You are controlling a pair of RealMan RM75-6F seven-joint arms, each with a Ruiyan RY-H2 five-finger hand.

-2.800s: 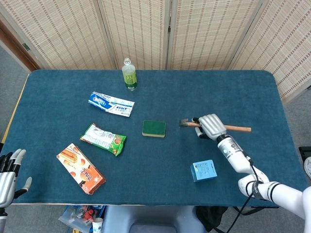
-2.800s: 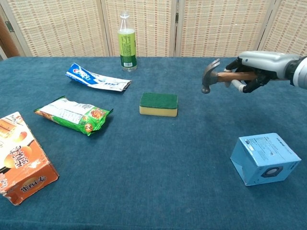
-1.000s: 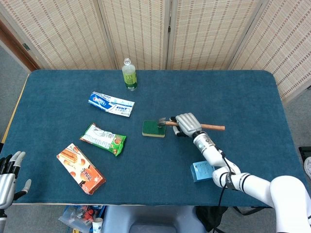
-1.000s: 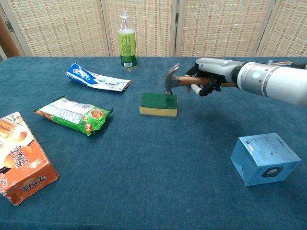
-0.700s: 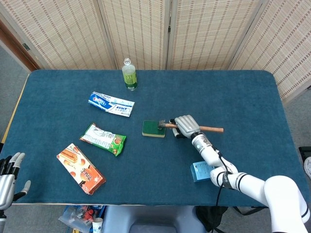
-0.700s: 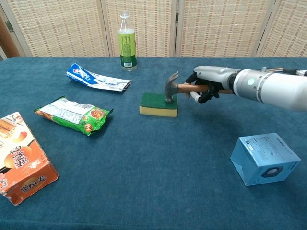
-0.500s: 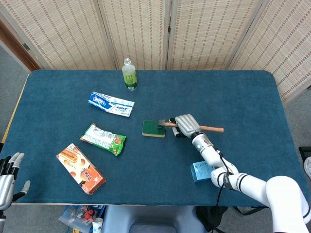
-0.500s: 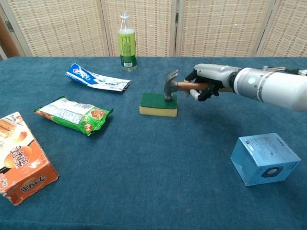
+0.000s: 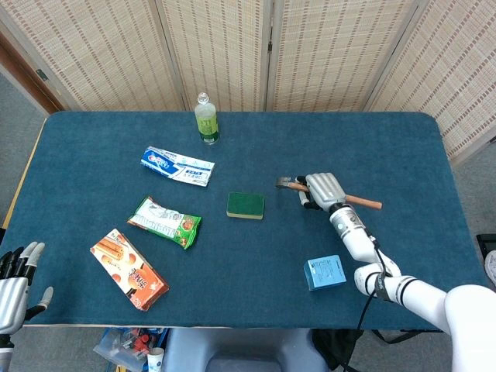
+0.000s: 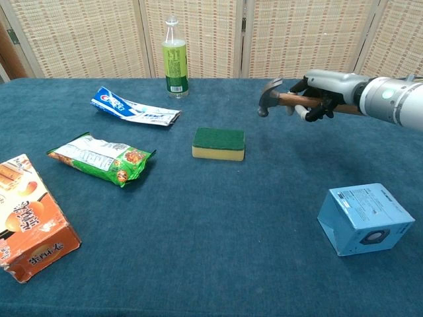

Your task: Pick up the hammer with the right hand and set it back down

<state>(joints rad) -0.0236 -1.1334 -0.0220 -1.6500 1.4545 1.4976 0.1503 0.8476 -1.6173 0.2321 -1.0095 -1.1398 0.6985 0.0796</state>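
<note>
Hammer (image 10: pixel 277 98) is up off the worktop (image 10: pixel 218 224), held roughly level w/ its metal head pointing toward robot's left, right of the green sponge (image 10: pixel 219 143) and clear of it. Right hand (image 10: pixel 322 88) is wrapped round the wooden handle near the head; handle end sticks out past the hand in head view. Blue box (image 10: pixel 365 218) sits near, closer to the robot. Left hand (image 9: pixel 15 285) at the worktop's near left corner, fingers spread, holding nothing. Bottle (image 10: pixel 175 59) stands at far edge

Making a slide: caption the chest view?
Right robot hand holds wooden-handled steel claw hammer above blue cloth table, beside green-topped yellow sponge.
</note>
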